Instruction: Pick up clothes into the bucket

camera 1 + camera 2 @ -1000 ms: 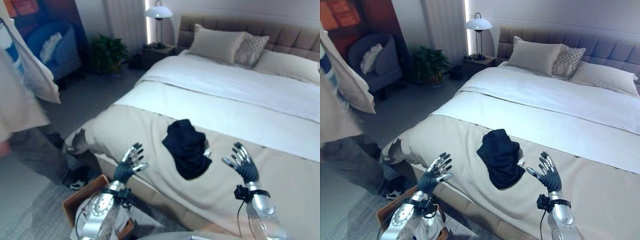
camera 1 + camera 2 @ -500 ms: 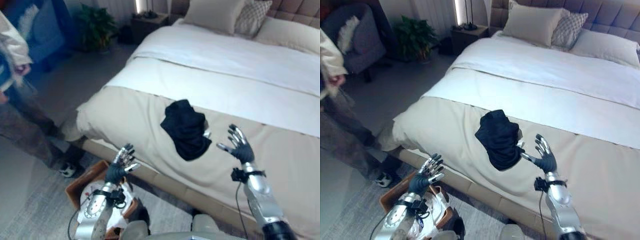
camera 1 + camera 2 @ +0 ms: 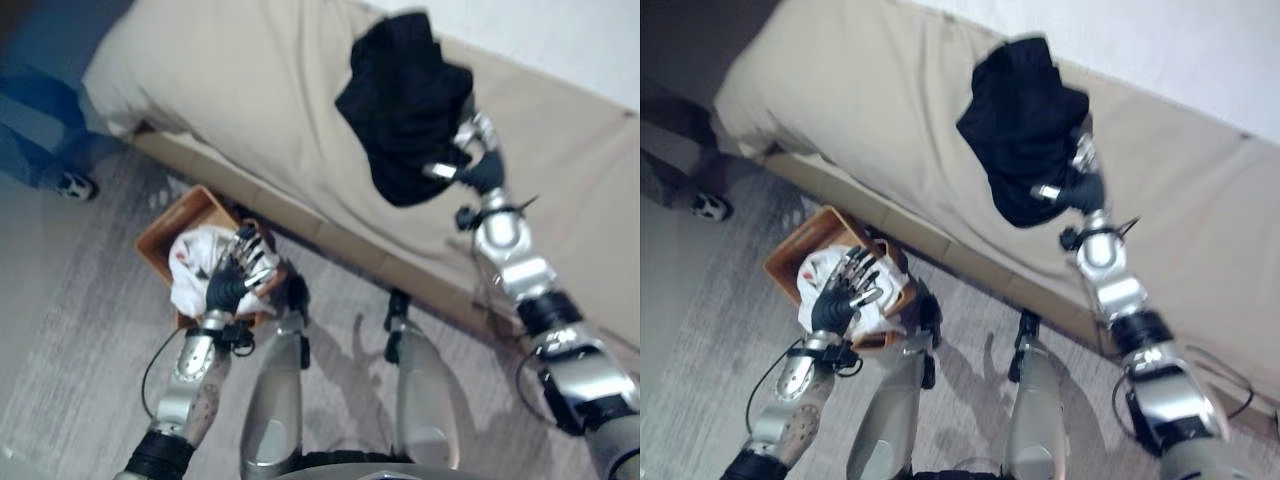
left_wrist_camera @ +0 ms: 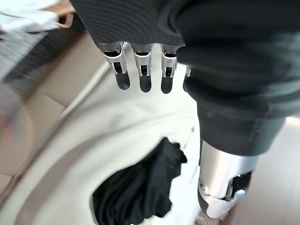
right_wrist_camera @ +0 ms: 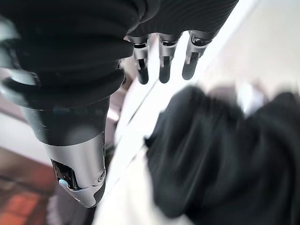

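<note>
Over at the far left a person's shoe [image 3: 72, 186] and trouser leg stand on the grey floor by the corner of the bed [image 3: 250, 90]. Just in from there a brown box-like bucket [image 3: 165, 232] sits on the floor close under the bed's foot edge, with white clothes [image 3: 195, 265] bunched inside it. The left hand [image 3: 238, 275] hangs over that bucket, above the white cloth, its fingers spread and relaxed, holding nothing.

Further right, on the beige cover near the foot edge of the bed, lies the black garment [image 3: 405, 100], a dark, crumpled heap with soft folds, wide at the top and tapering toward the edge. Nothing lies over it. The right hand [image 3: 472, 165] is at its lower right rim, fingers straight and loose beside the cloth, thumb out toward it, not closed round the fabric. White sheet [image 3: 1200, 50] shows beyond the beige cover.
</note>
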